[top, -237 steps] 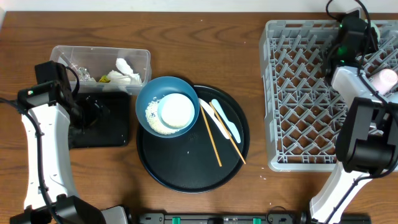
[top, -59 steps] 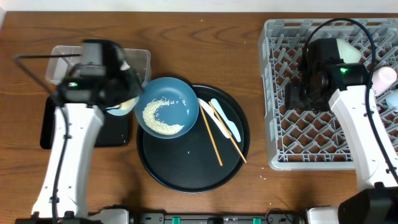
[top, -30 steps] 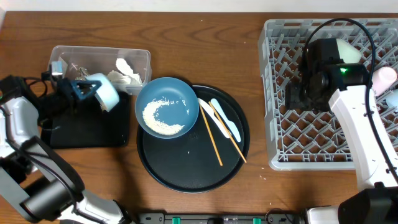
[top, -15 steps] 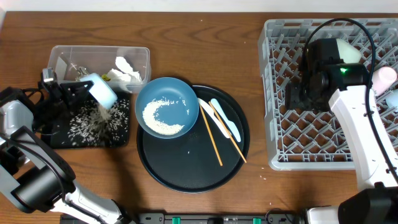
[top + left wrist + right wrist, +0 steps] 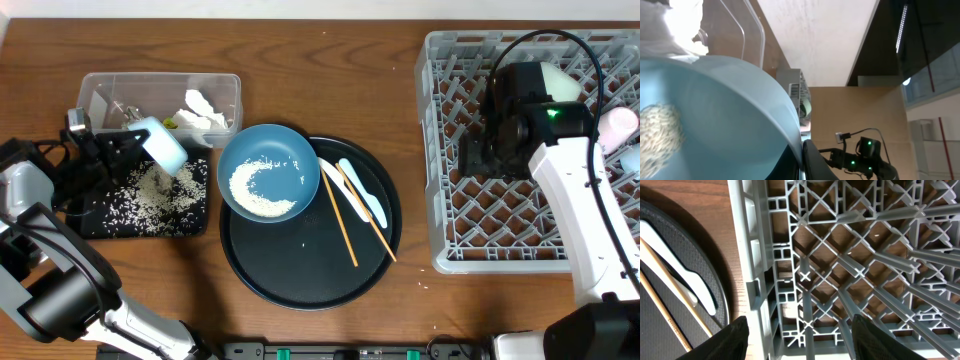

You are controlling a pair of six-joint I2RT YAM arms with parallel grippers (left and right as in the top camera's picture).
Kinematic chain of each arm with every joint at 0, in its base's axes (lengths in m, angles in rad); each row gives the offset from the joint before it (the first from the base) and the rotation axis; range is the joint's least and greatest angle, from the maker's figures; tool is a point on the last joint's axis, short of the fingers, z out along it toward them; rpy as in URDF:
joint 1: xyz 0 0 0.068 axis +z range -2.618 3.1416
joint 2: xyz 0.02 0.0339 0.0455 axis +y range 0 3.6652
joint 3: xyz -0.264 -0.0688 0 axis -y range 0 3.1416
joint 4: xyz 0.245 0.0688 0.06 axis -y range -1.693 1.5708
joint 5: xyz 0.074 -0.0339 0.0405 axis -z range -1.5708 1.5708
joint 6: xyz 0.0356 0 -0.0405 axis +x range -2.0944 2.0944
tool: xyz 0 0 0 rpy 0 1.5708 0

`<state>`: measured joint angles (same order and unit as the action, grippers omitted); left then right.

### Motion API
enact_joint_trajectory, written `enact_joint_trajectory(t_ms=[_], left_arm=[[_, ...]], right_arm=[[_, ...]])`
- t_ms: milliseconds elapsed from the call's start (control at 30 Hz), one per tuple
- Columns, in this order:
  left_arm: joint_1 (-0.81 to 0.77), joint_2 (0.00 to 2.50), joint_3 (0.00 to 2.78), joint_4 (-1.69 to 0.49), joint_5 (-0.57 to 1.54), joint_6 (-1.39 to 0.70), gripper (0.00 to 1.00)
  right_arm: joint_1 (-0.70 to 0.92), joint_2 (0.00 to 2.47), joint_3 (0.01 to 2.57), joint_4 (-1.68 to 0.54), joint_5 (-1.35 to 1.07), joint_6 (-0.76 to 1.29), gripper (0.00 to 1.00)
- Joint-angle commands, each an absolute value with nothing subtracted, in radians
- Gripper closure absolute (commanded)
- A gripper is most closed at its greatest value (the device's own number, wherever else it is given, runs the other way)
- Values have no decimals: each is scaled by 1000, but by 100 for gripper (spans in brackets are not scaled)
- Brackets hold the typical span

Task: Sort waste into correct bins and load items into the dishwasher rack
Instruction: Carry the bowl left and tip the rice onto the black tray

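Note:
My left gripper [image 5: 133,143] is shut on the rim of the small teal bowl [image 5: 162,146], holding it tipped over the shallow black tray [image 5: 105,222]. White rice grains [image 5: 152,194] lie scattered on that tray. In the left wrist view the teal bowl [image 5: 715,115] fills the lower left of the frame, a patch of rice [image 5: 660,132] clings inside it, and the left gripper [image 5: 801,167] pinches its rim. The large blue bowl [image 5: 290,160] holds rice [image 5: 258,190]. My right gripper [image 5: 478,152] hangs open and empty over the dishwasher rack [image 5: 470,215]; its view shows the gripper [image 5: 802,345] above the rack lattice [image 5: 840,270].
The clear tub [image 5: 100,90] behind the black tray holds tissues [image 5: 203,108] and wrappers. Two chopsticks [image 5: 343,225], a white knife [image 5: 331,174] and a pale-blue spoon [image 5: 366,198] lie on the round black tray [image 5: 300,270]. A white cup [image 5: 556,80] and a pink cup [image 5: 620,125] sit in the rack.
The left gripper has tipped the teal bowl further, and rice has poured out and settled on the black tray. The right arm has moved across the rack.

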<state>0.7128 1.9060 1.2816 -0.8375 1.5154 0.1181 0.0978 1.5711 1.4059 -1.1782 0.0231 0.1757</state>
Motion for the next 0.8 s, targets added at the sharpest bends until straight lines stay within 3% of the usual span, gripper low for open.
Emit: enact_joint_trajectory(t_ms=[0, 67, 233, 300, 433, 533, 633, 700, 767], left_arm=[[721, 1906, 1275, -832, 1466, 62, 93], [720, 1906, 1275, -844, 1572, 99, 94], [723, 1904, 1274, -825, 1480, 24, 94], [722, 1903, 1276, -836, 1571, 46, 94], [724, 1901, 1275, -810, 1504, 19, 94], [723, 1898, 1274, -804, 1570, 20, 94], [726, 1903, 1274, -785, 1453, -71, 94], [728, 1904, 1273, -786, 1574, -23, 94], [728, 1902, 1274, -774, 1556, -21, 94]], right_arm=[[101, 1571, 1405, -1179, 34, 186, 37], [101, 1571, 1405, -1178, 34, 186, 37], [101, 1571, 1405, -1178, 34, 186, 37], [101, 1571, 1405, -1178, 34, 186, 37], [101, 1571, 1405, -1179, 34, 186, 37], [101, 1571, 1405, -1179, 34, 186, 37], [101, 1571, 1405, -1179, 34, 186, 37], [101, 1571, 1405, -1180, 34, 186, 37], [101, 1571, 1405, -1181, 34, 186, 37]])
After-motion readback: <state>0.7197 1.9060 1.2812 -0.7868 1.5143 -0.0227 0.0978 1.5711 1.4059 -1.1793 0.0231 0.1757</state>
